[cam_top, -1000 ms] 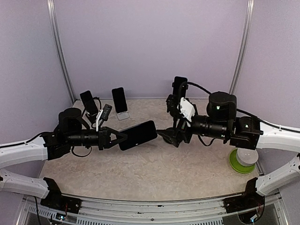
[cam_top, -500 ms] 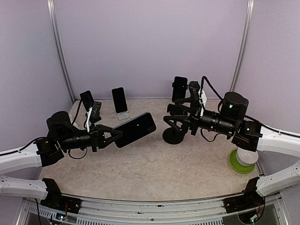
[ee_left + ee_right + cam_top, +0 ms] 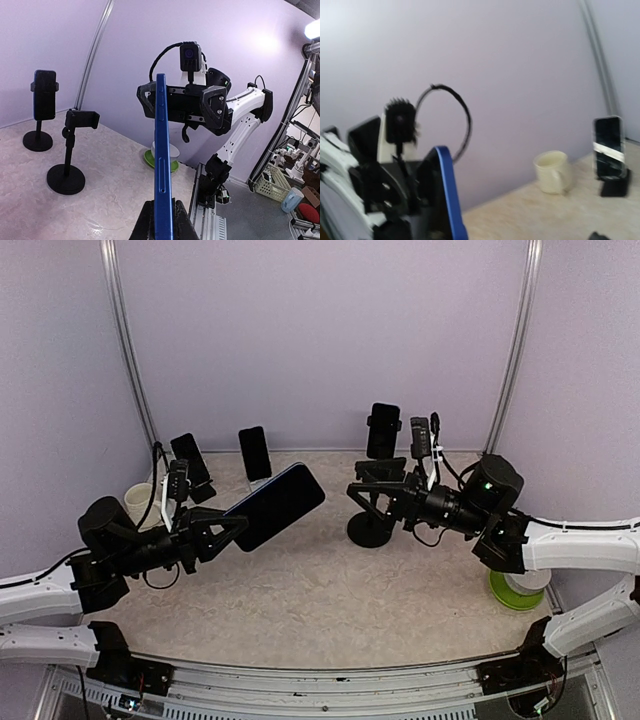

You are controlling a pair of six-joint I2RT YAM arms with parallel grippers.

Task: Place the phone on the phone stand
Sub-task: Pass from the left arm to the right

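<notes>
This is a robotics lab test cell. Pale lilac wall panels [image 3: 320, 330] framed by silver metal poles [image 3: 127, 350] close in a beige marble-patterned tabletop [image 3: 320, 610], with a slotted aluminium rail [image 3: 320, 678] along its near edge. Beyond the table, the left wrist view shows aluminium framing [image 3: 291, 97], a cream plastic basket [image 3: 272, 186] and a bright ceiling lamp [image 3: 312, 30].

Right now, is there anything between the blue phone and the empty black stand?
Only bare table lies between the phone and the stand, as the top camera shows; the open right tool hovers close by, higher up.
</notes>
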